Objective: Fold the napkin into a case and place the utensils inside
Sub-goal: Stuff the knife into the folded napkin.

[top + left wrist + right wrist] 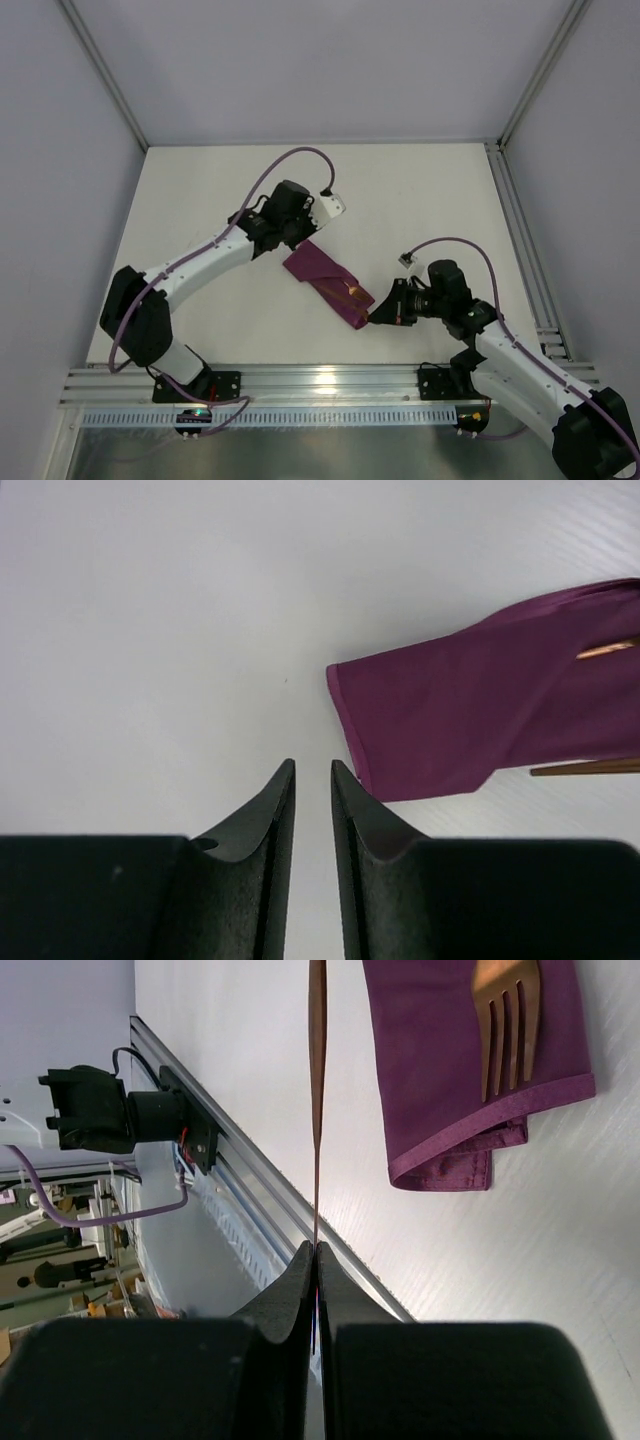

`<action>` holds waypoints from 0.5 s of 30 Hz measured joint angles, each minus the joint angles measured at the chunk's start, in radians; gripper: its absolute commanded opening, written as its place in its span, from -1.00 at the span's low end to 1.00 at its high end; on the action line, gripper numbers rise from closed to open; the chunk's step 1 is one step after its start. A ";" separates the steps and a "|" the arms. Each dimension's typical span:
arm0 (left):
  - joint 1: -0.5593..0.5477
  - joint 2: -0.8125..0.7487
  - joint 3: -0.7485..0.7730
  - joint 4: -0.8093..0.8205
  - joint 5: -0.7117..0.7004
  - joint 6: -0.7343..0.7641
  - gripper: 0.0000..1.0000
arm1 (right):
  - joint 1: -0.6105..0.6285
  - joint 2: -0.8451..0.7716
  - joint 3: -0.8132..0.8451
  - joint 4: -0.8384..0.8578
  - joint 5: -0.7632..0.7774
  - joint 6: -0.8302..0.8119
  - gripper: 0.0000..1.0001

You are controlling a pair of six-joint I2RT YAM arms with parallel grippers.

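1. Just ahead of the left claw (302,243), seen from the top, lies the case (322,278). It is a long purple strip, flat on the white worktop (200,200). It runs on a slant from one claw to the other. The right claw (378,316) sits at its other end. A bit of the copper fork (352,291) shows on the cloth, nearer the right claw.

2. Between the left claw's fingers, in the left wrist view, there is a small gap with only bare worktop in it. This claw holds nothing. The end of the case is ahead and to the right, very close to the right finger's tip. I cannot tell if they touch. Far to the right, two thin copper bits of the utensils (585,768) show, one poking out of a fold and one along the cloth's near edge.

3. Straight ahead of the right claw, in the right wrist view, runs the knife (317,1080), seen edge-on as a thin line. The fingers are pressed together on it. The case is ahead and to the right, just beside the knife. The fork lies on top of the cloth, its tines pointing back at the claw.
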 measured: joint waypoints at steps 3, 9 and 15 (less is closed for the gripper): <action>0.050 0.063 0.005 0.011 0.008 -0.028 -0.60 | -0.001 -0.018 -0.001 0.006 0.009 0.014 -0.94; 0.069 0.201 0.005 0.026 0.021 -0.059 -0.59 | -0.002 -0.024 -0.016 0.008 0.043 0.032 -0.94; 0.071 0.261 0.012 0.041 0.024 -0.073 -0.59 | -0.002 -0.023 -0.023 0.007 0.068 0.030 -0.94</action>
